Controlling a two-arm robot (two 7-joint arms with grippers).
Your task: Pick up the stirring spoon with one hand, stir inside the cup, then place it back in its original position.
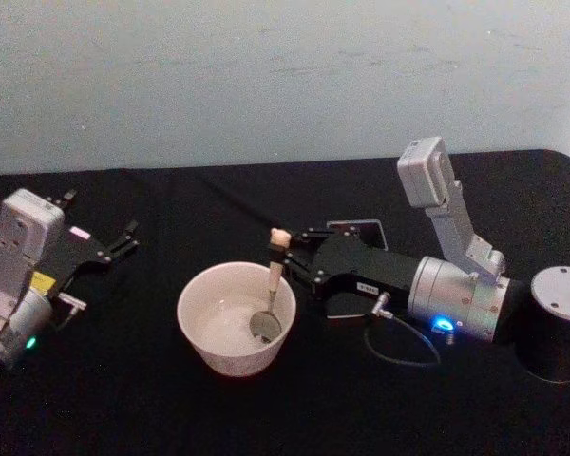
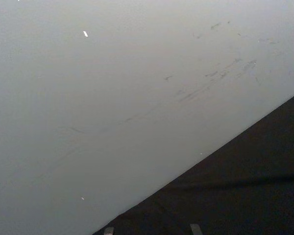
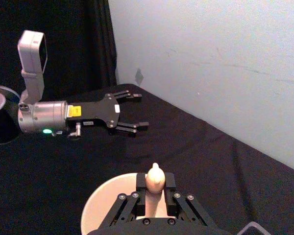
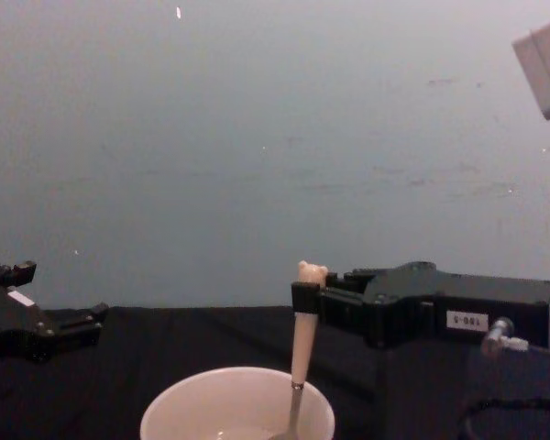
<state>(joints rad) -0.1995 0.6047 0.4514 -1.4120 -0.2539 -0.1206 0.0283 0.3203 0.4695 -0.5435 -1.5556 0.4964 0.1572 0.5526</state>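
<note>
The cream-white cup [image 1: 201, 332] stands at the table's middle front. The stirring spoon [image 1: 275, 271] stands upright in it, with its metal bowl low inside the cup and its bear-head top above the rim. My right gripper [image 1: 287, 256] reaches in from the right and is shut on the spoon's handle just under the bear head. The chest view shows the spoon [image 4: 302, 353] rising from the cup [image 4: 179, 412], held by the right gripper [image 4: 308, 301]. The dark grey holder [image 1: 359, 228] sits behind the right gripper, partly hidden. My left gripper [image 1: 100, 217] stands open at the far left, well away from the cup.
The table is covered in black cloth [image 1: 123, 399], with a pale wall [image 1: 266, 76] close behind it. A thin cable [image 1: 399, 356] loops on the cloth under the right arm. In the right wrist view the open left gripper [image 3: 137, 111] shows beyond the cup [image 3: 95, 210].
</note>
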